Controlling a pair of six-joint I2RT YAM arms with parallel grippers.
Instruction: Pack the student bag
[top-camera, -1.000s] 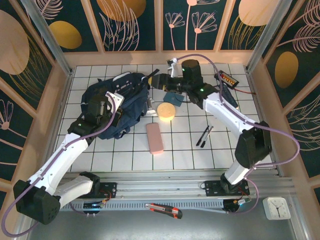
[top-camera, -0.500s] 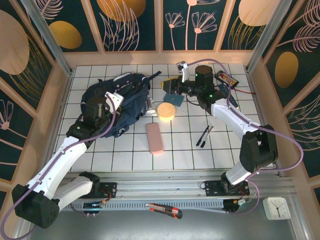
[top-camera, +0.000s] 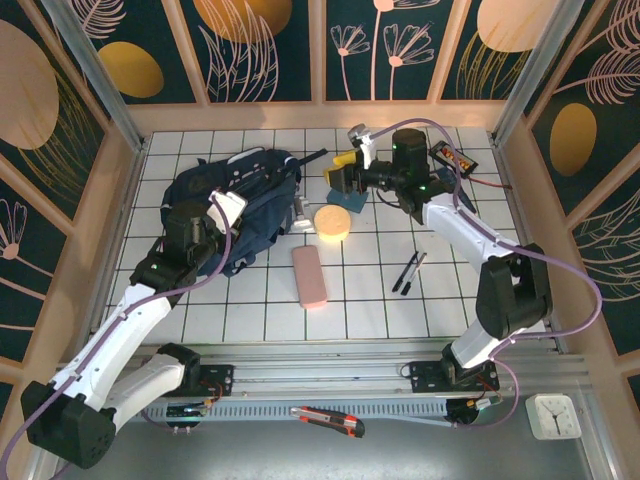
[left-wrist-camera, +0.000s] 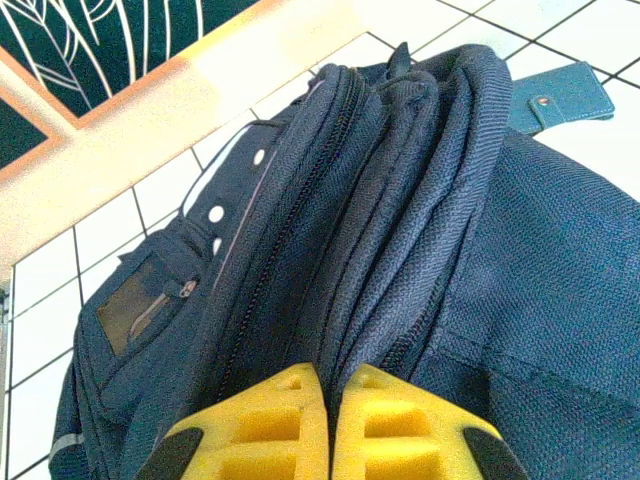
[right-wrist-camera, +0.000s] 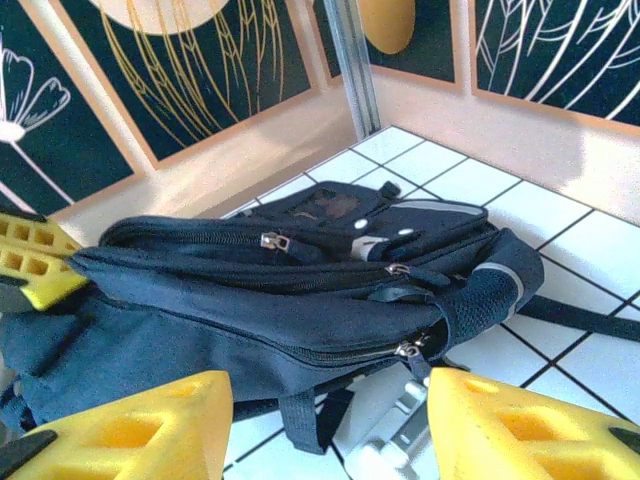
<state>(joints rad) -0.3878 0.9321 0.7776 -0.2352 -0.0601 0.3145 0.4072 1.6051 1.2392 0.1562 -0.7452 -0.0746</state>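
The bag (top-camera: 262, 195) lies on its side near the far left corner of the table (top-camera: 380, 305). It is soft fabric (it will probably sag and fold, not lift as one piece), so a zip pull (right-wrist-camera: 398, 268) or a strap (right-wrist-camera: 585, 318) seems the best hold. The left gripper (left-wrist-camera: 328, 385) is clenched right at the bag; whether cloth is pinched I cannot tell. The right gripper (right-wrist-camera: 330, 395) is released, empty, facing the bag.

Jaws pressed together, the left gripper (left-wrist-camera: 328, 388) hangs over the zipped student bag (left-wrist-camera: 400, 250), teal wallet (left-wrist-camera: 565, 95) beyond.
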